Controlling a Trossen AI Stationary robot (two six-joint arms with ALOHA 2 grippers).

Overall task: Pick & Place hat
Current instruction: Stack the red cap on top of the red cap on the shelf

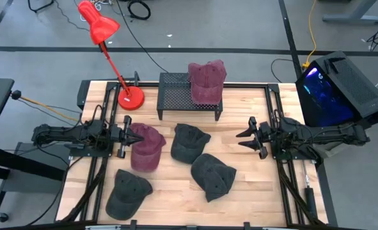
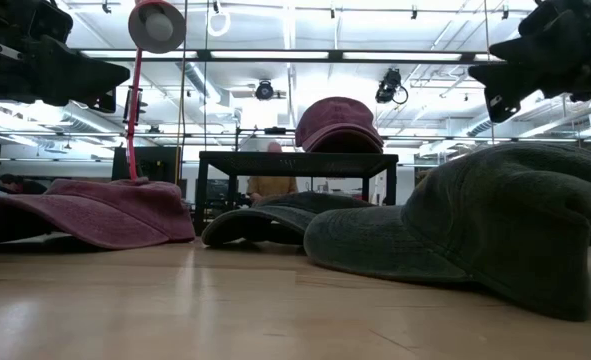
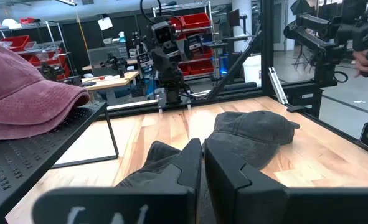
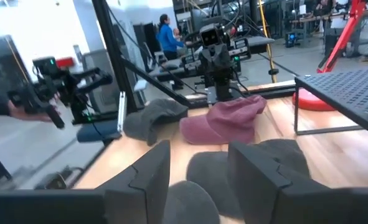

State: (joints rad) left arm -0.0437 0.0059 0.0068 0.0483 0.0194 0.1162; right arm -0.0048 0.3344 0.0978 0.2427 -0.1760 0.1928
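A maroon hat [image 1: 206, 82] sits on a black perforated rack [image 1: 176, 96] at the table's far side. A second maroon hat [image 1: 147, 148] lies on the table at left, with its crown up. Three dark grey hats [image 1: 189, 142] [image 1: 213, 176] [image 1: 128, 191] lie around the middle and near side. My left gripper [image 1: 137, 136] [image 3: 202, 165] is shut and hovers above the far-left edge of the table's maroon hat. In the low view it [image 2: 115, 75] is clearly raised. My right gripper [image 1: 242, 138] [image 4: 199, 168] is open and raised at the right, facing the hats.
A red desk lamp [image 1: 130, 97] stands at the far left beside the rack. Black frame rails [image 1: 270, 108] run along both sides of the table. Bare wood [image 1: 252, 191] shows at the near right. A person in blue [image 4: 167, 37] stands in the room behind.
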